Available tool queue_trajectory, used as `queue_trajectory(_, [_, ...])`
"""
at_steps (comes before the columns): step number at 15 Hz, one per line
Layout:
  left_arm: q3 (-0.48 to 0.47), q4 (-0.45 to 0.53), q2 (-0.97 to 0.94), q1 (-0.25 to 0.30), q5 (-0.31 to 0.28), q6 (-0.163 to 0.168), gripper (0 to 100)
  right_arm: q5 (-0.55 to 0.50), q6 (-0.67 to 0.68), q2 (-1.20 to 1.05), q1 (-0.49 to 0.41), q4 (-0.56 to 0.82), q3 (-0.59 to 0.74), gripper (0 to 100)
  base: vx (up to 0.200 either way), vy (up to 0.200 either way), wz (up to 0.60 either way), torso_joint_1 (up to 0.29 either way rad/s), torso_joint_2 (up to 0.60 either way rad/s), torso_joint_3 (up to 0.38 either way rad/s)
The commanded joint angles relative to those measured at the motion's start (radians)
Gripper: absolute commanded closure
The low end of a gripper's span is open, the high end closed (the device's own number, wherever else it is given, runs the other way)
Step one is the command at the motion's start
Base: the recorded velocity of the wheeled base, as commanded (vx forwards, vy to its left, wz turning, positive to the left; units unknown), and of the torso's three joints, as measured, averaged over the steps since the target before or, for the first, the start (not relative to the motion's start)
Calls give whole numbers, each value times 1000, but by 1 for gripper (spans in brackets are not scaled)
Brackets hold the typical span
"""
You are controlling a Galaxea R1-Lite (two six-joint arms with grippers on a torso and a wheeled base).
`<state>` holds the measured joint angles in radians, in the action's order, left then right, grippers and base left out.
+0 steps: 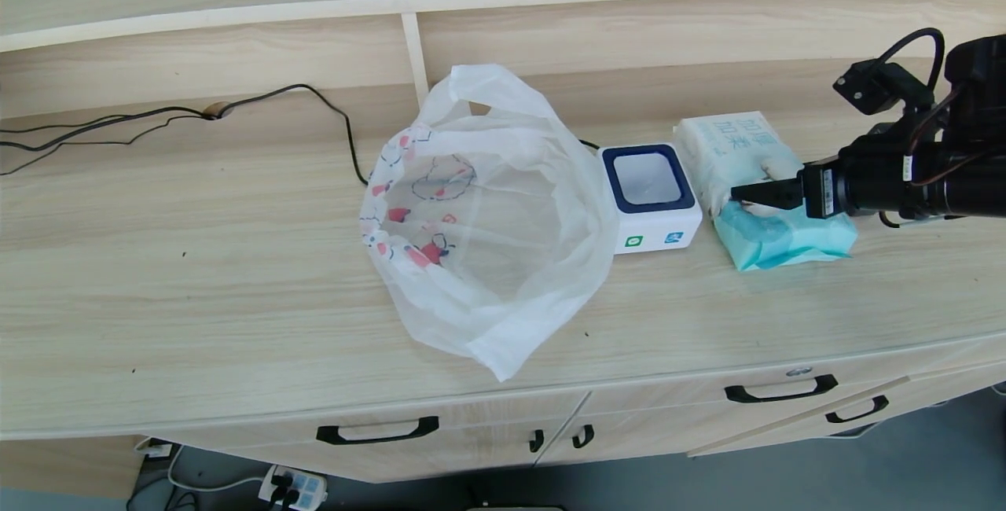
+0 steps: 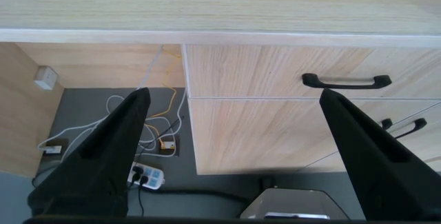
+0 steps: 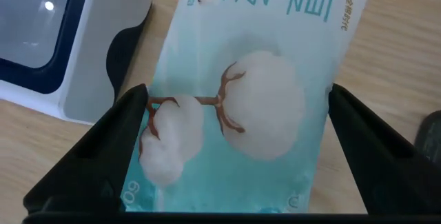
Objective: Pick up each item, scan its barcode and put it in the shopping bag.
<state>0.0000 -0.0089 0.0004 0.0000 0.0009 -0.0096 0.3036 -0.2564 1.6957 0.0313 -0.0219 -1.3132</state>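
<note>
Right jaws stand wide open and hold nothing. In the right wrist view their two black fingers (image 3: 89, 162) sit one at each long side of the tissue pack (image 3: 241, 114), and the pack's printed face spans the whole gap between them. Whether either finger touches the wrapper cannot be told. In the head view the jaws come in from the right end of the bench (image 1: 196, 275) and sit low over the middle of the pack.

The pack lies flat near the right end of the bench, closer to the back edge than to the front. It is white at the far end and teal at the near end, with a cotton-boll picture on top. There is one pack.

One barcode scanner (image 1: 651, 196), a white box with a dark blue frame round its window, stands just beside the pack on its left; contact between them cannot be judged. One shopping bag (image 1: 487, 212), thin white plastic with red print, sits just left of the scanner at mid-bench, its mouth gaping upward and its lower end reaching toward the front edge.

Left jaws are spread wide and empty too. Their two fingers (image 2: 103, 155) hang in front of the bench's front edge beside the drawer fronts, well apart from the pack.

Black cables (image 1: 157, 114) trail along the back left of the bench. Below the front edge are five black handles (image 1: 377, 431), three long and two short. One power strip (image 1: 295, 487) lies on the floor.
</note>
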Motion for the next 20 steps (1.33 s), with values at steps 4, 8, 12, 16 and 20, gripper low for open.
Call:
queue_trajectory(4, [0, -2, 0, 0, 1, -1, 0, -15, -6, 45, 13, 2, -6, 0, 0, 0, 0, 0, 0, 0])
queue_trajectory(8, [0, 0, 0, 0, 1, 0, 0, -17, -6, 61, -2, 2, -18, 0, 0, 0, 0, 0, 0, 0])
queue_trajectory(12, [0, 0, 0, 0, 1, 0, 0, -12, 2, 55, -13, -13, -12, 100, 0, 0, 0, 0, 0, 0])
queue_trajectory(16, [0, 0, 0, 0, 1, 0, 0, -11, 3, 22, -11, -15, 3, 100, 0, 0, 0, 0, 0, 0])
queue_trajectory(20, [0, 0, 0, 0, 1, 0, 0, -4, 91, -157, -4, -6, 3, 100, 0, 0, 0, 0, 0, 0])
